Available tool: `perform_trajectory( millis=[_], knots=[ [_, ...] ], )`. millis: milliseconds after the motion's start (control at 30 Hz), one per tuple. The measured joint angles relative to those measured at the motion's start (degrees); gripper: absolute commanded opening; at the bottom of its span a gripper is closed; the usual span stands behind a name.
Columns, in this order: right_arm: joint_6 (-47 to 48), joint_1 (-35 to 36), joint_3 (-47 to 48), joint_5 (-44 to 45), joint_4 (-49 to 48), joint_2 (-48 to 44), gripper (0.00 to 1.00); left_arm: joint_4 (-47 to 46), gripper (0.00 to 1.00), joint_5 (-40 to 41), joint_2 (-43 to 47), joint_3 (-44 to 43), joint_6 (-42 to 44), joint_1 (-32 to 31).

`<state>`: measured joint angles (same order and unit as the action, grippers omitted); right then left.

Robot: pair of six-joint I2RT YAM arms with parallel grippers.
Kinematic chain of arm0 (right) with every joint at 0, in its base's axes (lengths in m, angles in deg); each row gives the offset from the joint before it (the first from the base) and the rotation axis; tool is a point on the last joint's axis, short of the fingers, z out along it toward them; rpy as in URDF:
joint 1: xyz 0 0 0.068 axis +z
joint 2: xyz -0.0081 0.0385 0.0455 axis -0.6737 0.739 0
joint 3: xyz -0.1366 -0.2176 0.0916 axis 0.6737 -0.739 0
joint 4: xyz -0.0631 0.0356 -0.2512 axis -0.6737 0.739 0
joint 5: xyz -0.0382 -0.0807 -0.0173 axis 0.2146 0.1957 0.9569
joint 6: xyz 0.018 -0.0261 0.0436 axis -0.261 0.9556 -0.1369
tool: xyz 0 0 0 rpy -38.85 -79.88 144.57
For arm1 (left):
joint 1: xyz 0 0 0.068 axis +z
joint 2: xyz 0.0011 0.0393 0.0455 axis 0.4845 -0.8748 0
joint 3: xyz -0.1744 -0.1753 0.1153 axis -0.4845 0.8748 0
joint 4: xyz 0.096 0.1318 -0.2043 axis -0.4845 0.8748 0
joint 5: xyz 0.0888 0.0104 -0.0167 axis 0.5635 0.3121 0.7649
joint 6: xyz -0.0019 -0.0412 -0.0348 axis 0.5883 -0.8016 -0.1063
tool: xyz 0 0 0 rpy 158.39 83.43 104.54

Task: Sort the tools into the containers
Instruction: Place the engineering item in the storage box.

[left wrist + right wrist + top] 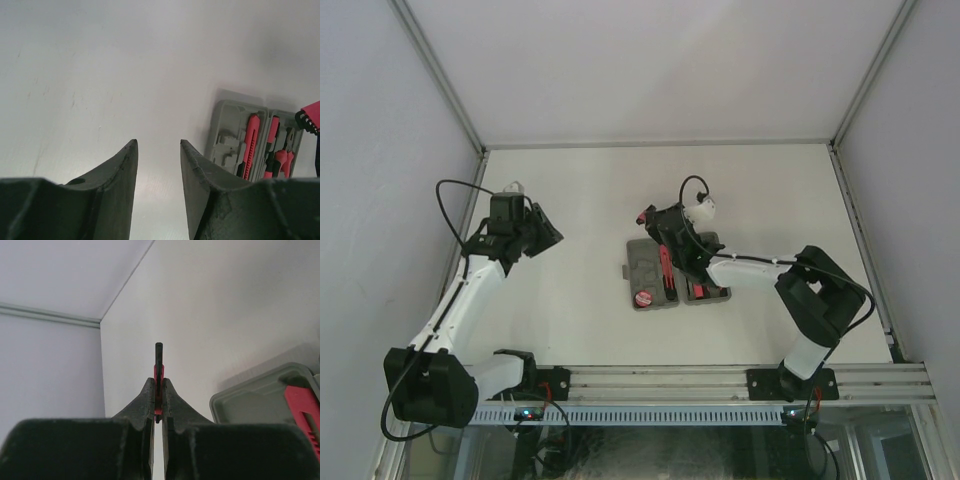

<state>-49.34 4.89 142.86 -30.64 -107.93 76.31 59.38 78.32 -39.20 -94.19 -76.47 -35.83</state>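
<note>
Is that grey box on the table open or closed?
Open. The grey case lies spread flat, both halves side by side with insides up, and red-handled tools show in its recesses.

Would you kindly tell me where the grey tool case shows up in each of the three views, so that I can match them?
Top external: the grey tool case lies open near the picture's centre.
Left wrist: the case sits at the right, halfway down.
Right wrist: only part of the case shows, in the lower right corner.
Shared landmark: the long red tool lying in it.
</note>
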Motion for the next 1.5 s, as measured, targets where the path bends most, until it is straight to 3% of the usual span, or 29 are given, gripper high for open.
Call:
perform_trajectory(
  millis=[700,1500],
  knots=[
    [-17.0,1.9,2.9,3.3,9.1,7.4,0.02,0.7,0.61,-1.1,0.3,0.0,0.0,1.2],
    [-23.3,3.5,5.7,2.4,16.8,11.7,0.07,0.7,0.62,-1.3,0.3,0.0,0.0,1.2]
  ],
)
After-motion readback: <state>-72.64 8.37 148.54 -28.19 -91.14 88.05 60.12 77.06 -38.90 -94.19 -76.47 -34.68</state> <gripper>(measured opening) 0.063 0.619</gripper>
